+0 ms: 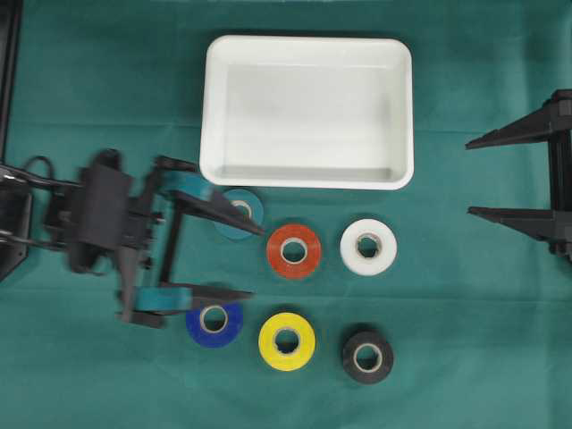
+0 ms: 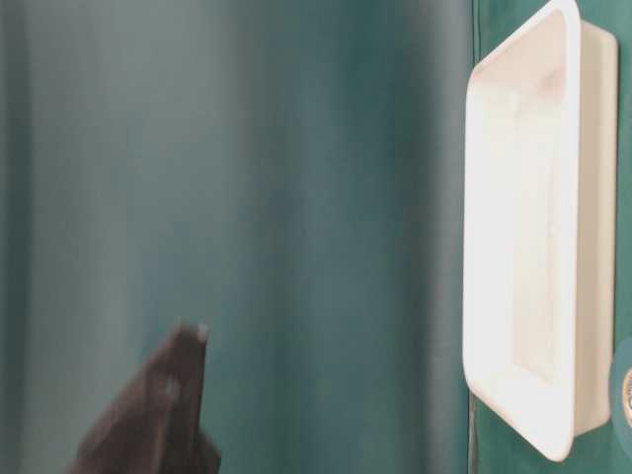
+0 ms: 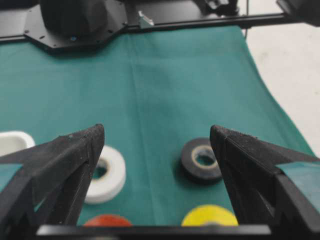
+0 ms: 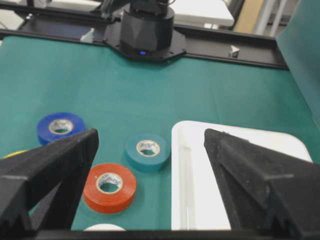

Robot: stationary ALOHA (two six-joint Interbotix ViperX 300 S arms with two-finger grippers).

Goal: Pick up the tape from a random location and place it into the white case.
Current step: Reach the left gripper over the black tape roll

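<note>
The left gripper [image 1: 253,261] has its jaws spread wide and holds nothing; in the overhead view one finger crosses the teal tape [image 1: 241,213] and the other lies above the blue tape [image 1: 214,323]. The right gripper [image 1: 472,177] sits at the right edge, jaws equally wide apart and empty, well away from the rolls. Between them on the green table [image 1: 465,357] lie the red tape [image 1: 294,251], white tape [image 1: 368,247], yellow tape [image 1: 286,341] and black tape [image 1: 366,357]. The white case [image 1: 214,107] rests just behind the rolls, with nothing inside.
</note>
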